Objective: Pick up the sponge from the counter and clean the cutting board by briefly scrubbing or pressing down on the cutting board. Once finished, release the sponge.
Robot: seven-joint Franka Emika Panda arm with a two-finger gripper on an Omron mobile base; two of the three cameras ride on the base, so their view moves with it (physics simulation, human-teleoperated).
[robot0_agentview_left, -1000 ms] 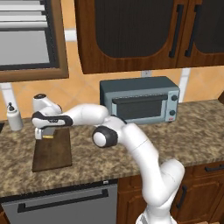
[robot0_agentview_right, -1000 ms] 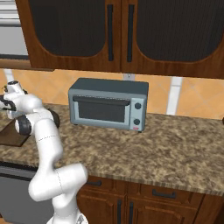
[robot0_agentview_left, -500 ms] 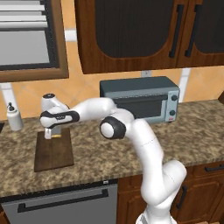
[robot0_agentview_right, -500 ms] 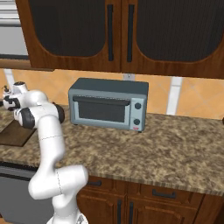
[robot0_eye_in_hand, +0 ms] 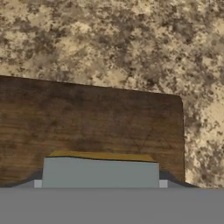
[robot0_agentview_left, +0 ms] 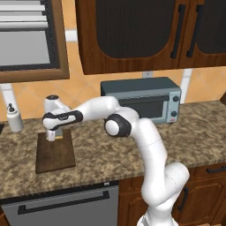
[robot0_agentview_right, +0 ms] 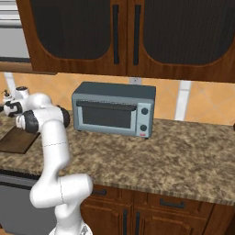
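Tool [robot0_agentview_left: 51,137] holds one sponge [robot0_eye_in_hand: 99,170] over one cutting board [robot0_eye_in_hand: 87,122].

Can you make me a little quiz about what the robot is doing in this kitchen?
1. True or false: the sponge is over the cutting board.
2. What stands behind the arm on the counter? A) toaster oven B) kettle C) blender
3. Fill in: the white bottle stands to the ___ of the board in the left base view.

Key: 1 true; 2 A, the toaster oven; 3 left.
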